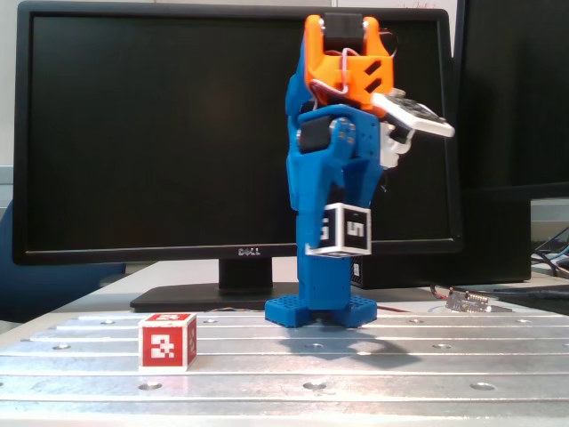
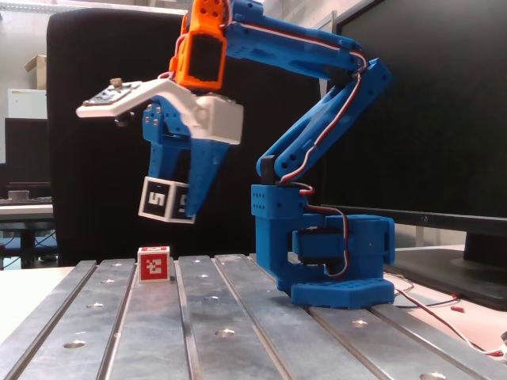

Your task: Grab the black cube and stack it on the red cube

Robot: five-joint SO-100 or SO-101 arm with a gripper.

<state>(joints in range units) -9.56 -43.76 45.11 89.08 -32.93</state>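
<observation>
The black cube (image 1: 345, 229) (image 2: 165, 200), white-edged with a white "5", hangs in the air, tilted, between the blue fingers of my gripper (image 1: 342, 233) (image 2: 169, 202), which is shut on it. The red cube (image 1: 167, 341) (image 2: 154, 264), with a white pixel pattern, rests on the metal table. In one fixed view the held cube is above and far to the right of the red cube. In the other fixed view it hangs just above the red one and slightly to its right.
A grooved metal table (image 1: 373, 365) (image 2: 206, 324) carries the arm's blue base (image 1: 322, 310) (image 2: 337, 269). A black Dell monitor (image 1: 151, 133) stands behind it. Cables and a small metal part (image 1: 467, 301) lie at the right.
</observation>
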